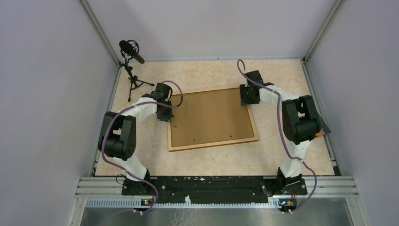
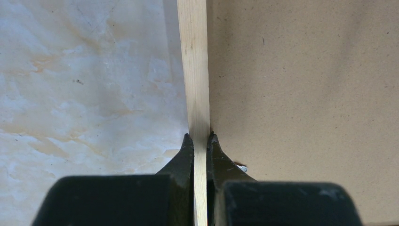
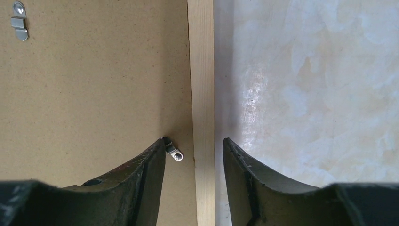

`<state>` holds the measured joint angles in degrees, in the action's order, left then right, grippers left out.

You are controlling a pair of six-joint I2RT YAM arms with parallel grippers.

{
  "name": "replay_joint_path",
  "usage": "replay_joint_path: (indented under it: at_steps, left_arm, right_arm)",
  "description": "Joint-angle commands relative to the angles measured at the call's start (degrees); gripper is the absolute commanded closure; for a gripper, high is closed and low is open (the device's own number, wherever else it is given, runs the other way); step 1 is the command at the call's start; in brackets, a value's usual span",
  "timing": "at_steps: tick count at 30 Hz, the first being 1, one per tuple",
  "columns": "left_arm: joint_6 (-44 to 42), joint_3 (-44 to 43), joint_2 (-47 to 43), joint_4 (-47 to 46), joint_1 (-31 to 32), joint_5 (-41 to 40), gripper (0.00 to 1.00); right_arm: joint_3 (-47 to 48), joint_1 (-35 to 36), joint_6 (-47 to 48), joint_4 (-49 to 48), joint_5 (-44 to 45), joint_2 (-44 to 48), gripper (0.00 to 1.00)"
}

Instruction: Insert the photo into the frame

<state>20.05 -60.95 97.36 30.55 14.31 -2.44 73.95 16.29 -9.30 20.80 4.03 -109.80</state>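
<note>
Two opposite rails of the frame (image 1: 214, 143) are engaged: one is pinched by the left gripper (image 2: 200, 138), and the other is straddled by the spread right gripper (image 3: 194, 141), probably so that the frame, face down on the table (image 1: 211, 70), is steadied evenly. It is filled by a brown backing board (image 1: 211, 115) with a turn clip (image 3: 173, 151). The photo is not seen and may be hidden beneath.
</note>
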Motion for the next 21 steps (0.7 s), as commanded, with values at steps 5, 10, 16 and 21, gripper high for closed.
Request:
replay_joint_path:
  at_steps: [5,10,16,21]
  left_arm:
    - [-0.7,1.8,1.9,2.1,0.5,0.0,1.00]
    - [-0.4,1.8,1.7,2.1,0.6,0.3,1.00]
    - [-0.3,1.9,1.6,2.1,0.5,0.9,1.00]
    - [-0.2,1.9,1.4,2.0,0.6,1.0,1.00]
  right_arm:
    - [1.1,-0.4,-6.5,2.7,2.2,-1.8,0.59]
    - [-0.4,-0.4,-12.3,3.3,3.8,-1.4,0.80]
    - [0.4,-0.3,-17.7,4.4,2.2,-2.3,0.95]
    - [0.8,-0.4,-18.8,4.8,0.8,-2.0,1.00]
